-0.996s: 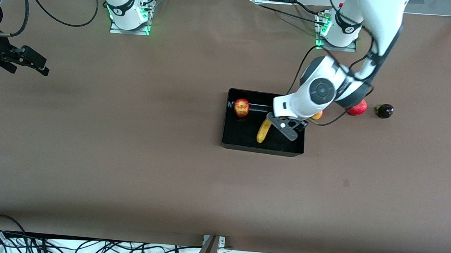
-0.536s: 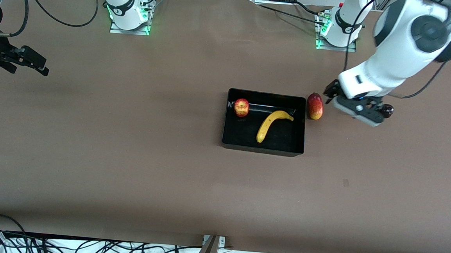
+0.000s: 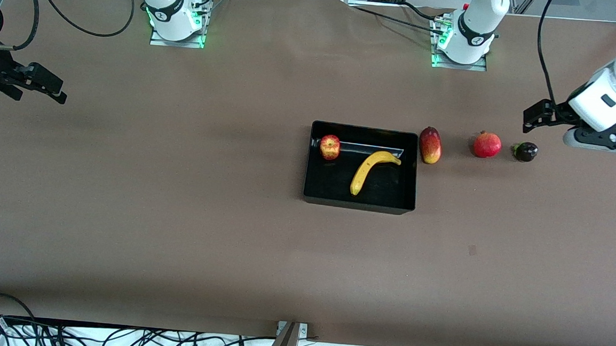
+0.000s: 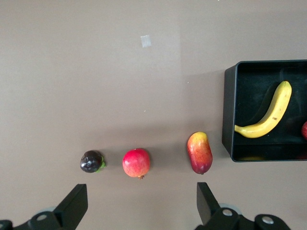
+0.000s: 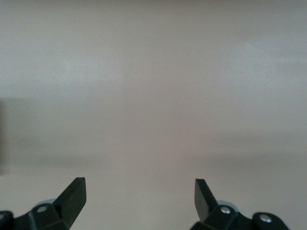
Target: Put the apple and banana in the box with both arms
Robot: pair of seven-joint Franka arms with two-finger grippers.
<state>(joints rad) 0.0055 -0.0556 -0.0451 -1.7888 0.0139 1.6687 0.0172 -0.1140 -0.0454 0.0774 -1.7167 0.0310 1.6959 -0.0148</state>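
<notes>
The box [image 3: 359,201] is shiny black. The apple [image 3: 330,146] is red with yellow patches. The banana [image 3: 370,170] is yellow with dark tips. The mango [image 3: 430,144] is red and yellow. The pomegranate [image 3: 487,145] is red. The tabletop [image 3: 178,197] is plain brown.

A brown table [image 3: 177,213] is seen, carrying a black box [image 3: 358,202] near its middle. Beside the box, toward the left arm's end, three fruits are laid in a row directly on the surface — a mango [image 3: 430,144] just beside the box wall, then a pomegranate [image 3: 487,145], then a small dark fruit [image 3: 525,151]. A small pale mark [image 3: 472,250] is visible nearer the front camera.
</notes>
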